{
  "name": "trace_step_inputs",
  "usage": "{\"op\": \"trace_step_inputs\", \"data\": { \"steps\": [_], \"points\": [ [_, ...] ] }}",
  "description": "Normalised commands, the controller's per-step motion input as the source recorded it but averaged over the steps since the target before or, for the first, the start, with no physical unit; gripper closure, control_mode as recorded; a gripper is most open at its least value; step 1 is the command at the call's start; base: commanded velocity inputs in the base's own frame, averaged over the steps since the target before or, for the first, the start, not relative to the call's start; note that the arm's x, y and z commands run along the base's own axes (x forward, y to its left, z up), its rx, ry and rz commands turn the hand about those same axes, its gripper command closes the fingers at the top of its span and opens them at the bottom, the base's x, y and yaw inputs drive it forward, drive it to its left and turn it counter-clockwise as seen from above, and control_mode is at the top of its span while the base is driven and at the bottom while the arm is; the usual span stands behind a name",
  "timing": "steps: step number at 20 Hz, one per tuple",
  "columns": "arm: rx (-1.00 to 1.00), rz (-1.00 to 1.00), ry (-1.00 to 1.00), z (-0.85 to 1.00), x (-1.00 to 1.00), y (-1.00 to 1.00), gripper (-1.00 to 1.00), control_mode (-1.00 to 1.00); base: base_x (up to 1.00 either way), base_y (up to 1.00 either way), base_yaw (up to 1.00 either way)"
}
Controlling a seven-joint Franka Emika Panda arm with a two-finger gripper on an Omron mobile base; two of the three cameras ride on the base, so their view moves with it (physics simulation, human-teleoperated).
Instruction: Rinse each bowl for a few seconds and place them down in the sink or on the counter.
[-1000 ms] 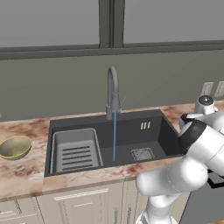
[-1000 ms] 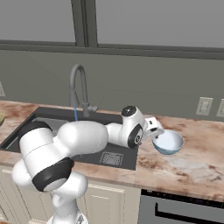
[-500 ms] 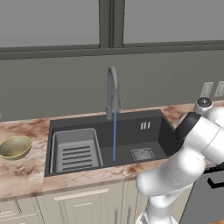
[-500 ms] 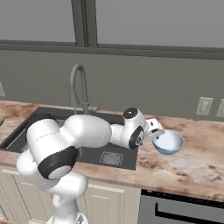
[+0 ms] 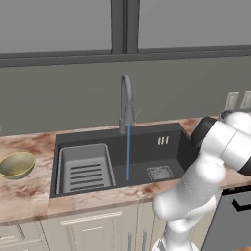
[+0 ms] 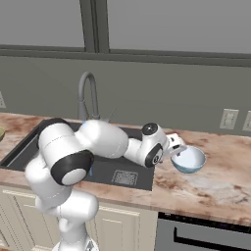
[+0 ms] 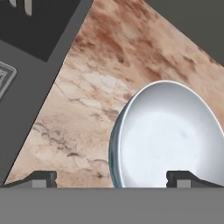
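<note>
The pale blue bowl (image 6: 188, 159) stands upright on the counter (image 6: 215, 191) just right of the sink (image 6: 22, 146). My gripper (image 6: 177, 149) is open at its near rim. In the hand view the gripper (image 7: 111, 179) straddles the left rim of this bowl (image 7: 170, 135), with one fingertip (image 7: 43, 178) over the counter (image 7: 96, 78) and the other over the whitish inside. The olive-gold bowl (image 5: 17, 164) sits on the counter (image 5: 24, 196) left of the sink (image 5: 152, 142). A thin stream of water (image 5: 128, 152) runs from the faucet (image 5: 126, 103) into the basin.
A ribbed drying tray (image 5: 84, 169) fills the sink's left part, and a square drain (image 5: 159, 172) lies to the right of the stream. Wall outlets (image 6: 227, 119) sit behind the counter. A dark appliance front (image 6: 206, 235) is below the counter at right.
The arm's upper links have shifted a little while the hand stays at the pale blue bowl. Both bowls are where they were, and the water keeps running.
</note>
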Motion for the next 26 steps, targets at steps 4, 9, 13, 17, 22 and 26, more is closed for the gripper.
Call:
{"op": "trace_step_inputs", "data": {
  "steps": [4,9,13,17,22,26],
  "points": [
    [0.00,0.04,0.00,-0.09,0.16,-0.14,-1.00,-1.00,0.00,0.00,0.00],
    [0.00,0.03,0.00,-0.10,0.15,-0.13,-1.00,-1.00,0.00,0.00,0.00],
    [0.00,0.03,0.00,-0.10,0.13,-0.12,-1.00,-1.00,0.00,0.00,0.00],
    [0.00,0.03,0.00,-0.11,0.12,-0.11,-1.00,-1.00,0.00,0.00,0.00],
    [0.00,0.02,0.00,-0.12,0.13,-0.09,1.00,-1.00,0.00,0.00,0.00],
    [0.00,0.02,0.00,-0.11,0.08,-0.08,1.00,-1.00,0.00,0.00,0.00]
  ]
}}
